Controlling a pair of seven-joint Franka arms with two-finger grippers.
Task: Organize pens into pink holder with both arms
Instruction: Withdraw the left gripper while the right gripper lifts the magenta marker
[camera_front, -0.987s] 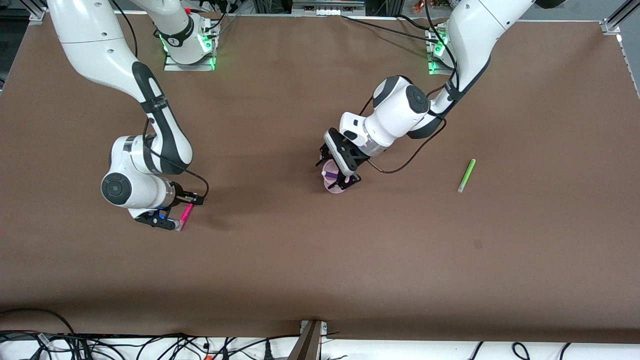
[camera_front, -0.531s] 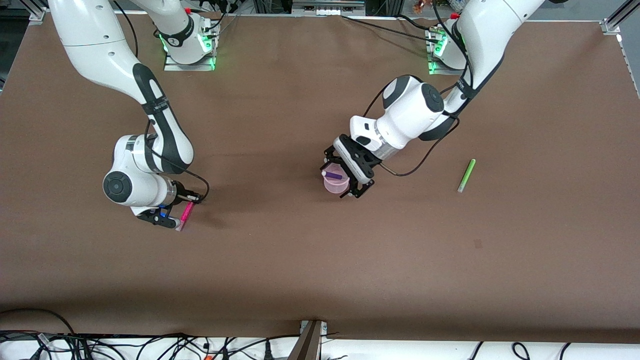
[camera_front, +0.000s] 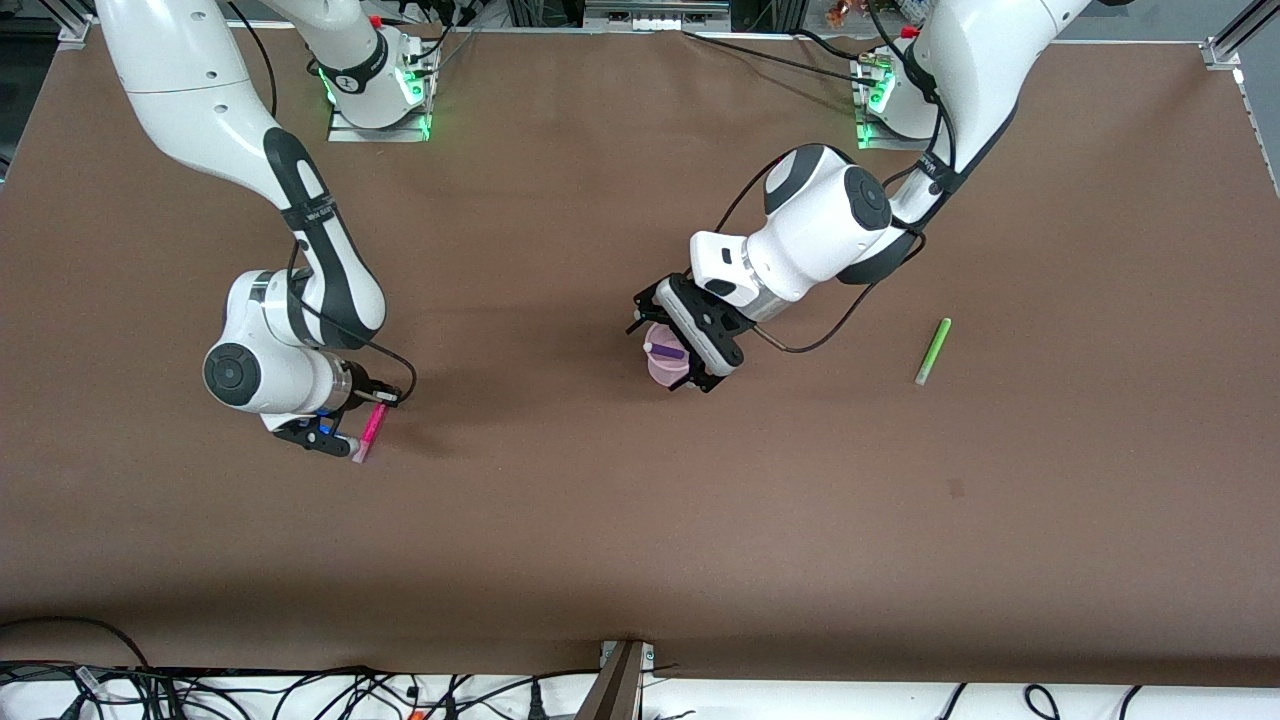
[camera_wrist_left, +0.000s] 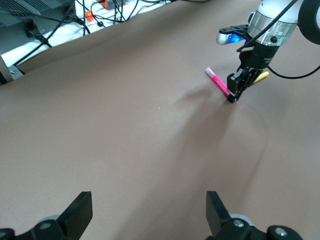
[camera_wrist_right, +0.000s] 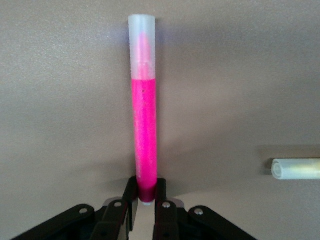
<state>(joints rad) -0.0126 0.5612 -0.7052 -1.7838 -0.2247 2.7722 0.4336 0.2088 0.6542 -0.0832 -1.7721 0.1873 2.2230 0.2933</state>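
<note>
Nearest the front camera, my right gripper (camera_front: 352, 432) was down at the table toward the right arm's end, its fingers pinched on the butt end of the magenta-pink pen (camera_front: 369, 431). In the right wrist view the pen (camera_wrist_right: 143, 112) ran straight out from the jaws, clear cap outermost, so I judged the end grip was meant to let it tip upright for dropping in. Just beside it lay the pale cap end of a yellow pen (camera_wrist_right: 296, 169), hidden under the arm from the front.

Farther back, mid-table, the pink holder (camera_front: 668, 364) stood upright with the dark blue-purple pen (camera_front: 665, 350) leaning inside. My left gripper (camera_front: 672, 340) hovered over it, jaws spread wide and empty; I judged it had just let go.

The light green pen (camera_front: 932, 351) lay loose toward the left arm's end, well apart.
</note>
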